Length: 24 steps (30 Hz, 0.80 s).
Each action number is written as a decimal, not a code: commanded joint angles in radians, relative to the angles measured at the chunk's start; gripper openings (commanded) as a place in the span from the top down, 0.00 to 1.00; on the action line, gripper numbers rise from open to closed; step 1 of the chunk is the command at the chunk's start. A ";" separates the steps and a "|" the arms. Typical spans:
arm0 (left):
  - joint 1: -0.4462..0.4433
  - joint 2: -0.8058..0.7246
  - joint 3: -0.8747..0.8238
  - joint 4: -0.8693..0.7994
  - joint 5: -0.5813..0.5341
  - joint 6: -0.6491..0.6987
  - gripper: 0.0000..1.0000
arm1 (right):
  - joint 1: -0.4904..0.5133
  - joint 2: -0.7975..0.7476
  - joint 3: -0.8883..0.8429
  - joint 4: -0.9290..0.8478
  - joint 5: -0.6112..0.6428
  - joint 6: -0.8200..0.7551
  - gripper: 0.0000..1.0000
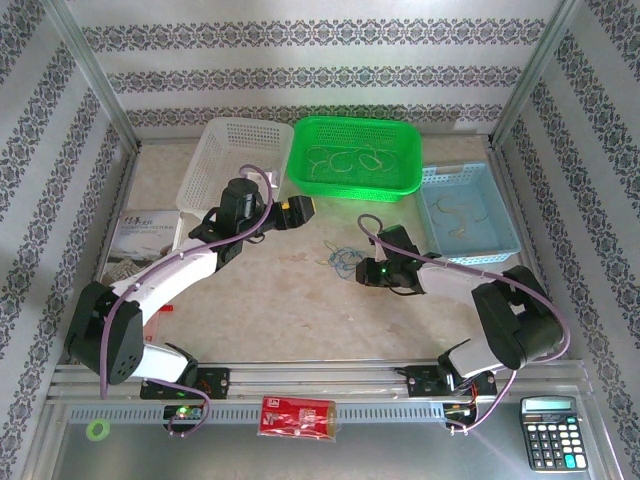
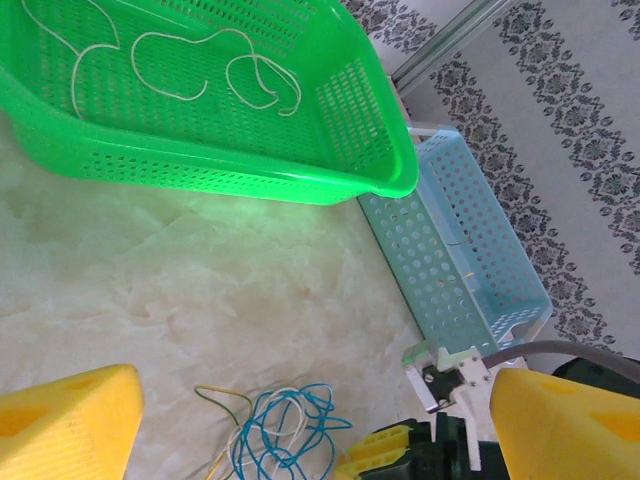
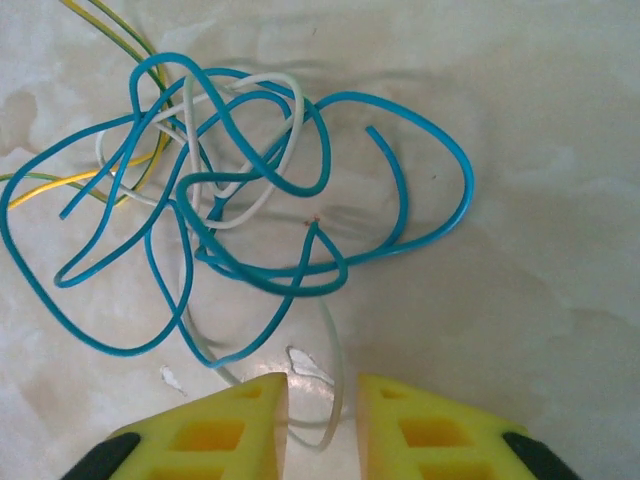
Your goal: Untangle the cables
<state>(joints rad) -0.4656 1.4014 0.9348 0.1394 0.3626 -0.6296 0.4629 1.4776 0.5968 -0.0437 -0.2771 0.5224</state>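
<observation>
Right wrist: glossy cables [image 3: 205, 235] tangled; right hand [image 3: 322, 420] barely parted astride white strand [image 3: 338, 370]; left hand [image 2: 315, 400] wide.

My cables are thin, bendy wires. A bunch of them lies in a messy knot [image 3: 250, 190] on the table [image 1: 280, 300], near the middle, a bit to the right. The blue wire [image 3: 467, 180] makes many big loops, over and under itself. A white wire [image 3: 338, 360] winds through the blue loops, and its long end reaches between the fingers of my right gripper [image 3: 322, 390]. A yellow and green wire [image 3: 70, 182] pokes out of one side. More pale wires [image 1: 345, 160] lie loose and curly in the green basket [image 1: 350, 190], far back. A few more [image 1: 462, 212] lie in the blue basket [image 1: 470, 178], far right.
</observation>
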 commanded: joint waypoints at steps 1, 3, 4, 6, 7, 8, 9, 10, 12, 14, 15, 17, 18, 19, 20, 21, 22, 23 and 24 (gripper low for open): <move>-0.014 -0.002 -0.007 0.065 0.014 -0.016 0.10 | 0.010 0.030 0.029 0.037 -0.003 0.008 0.82; -0.014 -0.004 -0.011 0.068 0.016 -0.018 0.10 | 0.010 0.034 0.031 0.038 -0.020 0.011 0.90; -0.013 -0.004 -0.012 0.071 0.016 -0.018 0.10 | 0.010 0.028 0.031 0.038 -0.028 0.012 0.94; -0.013 -0.008 -0.016 0.072 0.018 -0.018 0.10 | 0.011 0.010 0.029 0.031 -0.037 0.016 1.00; -0.014 -0.011 -0.017 0.073 0.021 -0.018 0.10 | 0.011 -0.007 0.031 0.023 -0.044 0.018 1.00; -0.014 -0.012 -0.021 0.072 0.021 -0.018 0.10 | 0.011 -0.023 0.033 0.016 -0.051 0.021 1.00; -0.013 -0.013 -0.025 0.072 0.023 -0.018 0.10 | 0.011 -0.045 0.036 0.009 -0.064 0.028 1.00; -0.013 -0.014 -0.029 0.072 0.023 -0.018 0.10 | 0.011 -0.074 0.040 0.001 -0.084 0.035 1.00; -0.014 -0.017 -0.034 0.072 0.028 -0.018 0.10 | 0.011 -0.129 0.049 -0.007 -0.126 0.057 1.00; -0.014 -0.018 -0.036 0.072 0.034 -0.019 0.10 | 0.009 -0.188 0.060 -0.006 -0.174 0.085 1.00; -0.014 -0.020 -0.037 0.072 0.037 -0.020 0.10 | 0.008 -0.216 0.068 -0.004 -0.195 0.100 1.00; -0.014 -0.021 -0.037 0.072 0.042 -0.022 0.10 | 0.001 -0.257 0.084 0.000 -0.232 0.123 1.00; -0.013 -0.023 -0.038 0.072 0.044 -0.022 0.10 | -0.005 -0.272 0.091 0.006 -0.251 0.137 1.00; -0.013 -0.023 -0.039 0.072 0.046 -0.023 0.10 | -0.014 -0.286 0.096 0.016 -0.268 0.151 1.00; -0.013 -0.023 -0.037 0.073 0.048 -0.024 0.10 | -0.021 -0.295 0.098 0.029 -0.284 0.167 1.00; -0.013 -0.024 -0.036 0.072 0.052 -0.024 0.10 | -0.033 -0.304 0.100 0.044 -0.298 0.184 1.00; -0.014 -0.023 -0.037 0.072 0.057 -0.023 0.10 | -0.044 -0.309 0.098 0.064 -0.314 0.205 1.00; -0.014 -0.024 -0.039 0.074 0.060 -0.022 0.10 | -0.056 -0.312 0.094 0.083 -0.330 0.221 1.00; -0.013 -0.024 -0.040 0.073 0.065 -0.023 0.10 | -0.068 -0.316 0.088 0.110 -0.345 0.240 1.00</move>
<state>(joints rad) -0.4702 1.4014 0.9012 0.1669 0.3992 -0.6384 0.4244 1.1732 0.6788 0.0048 -0.5446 0.6872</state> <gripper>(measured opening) 0.903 0.050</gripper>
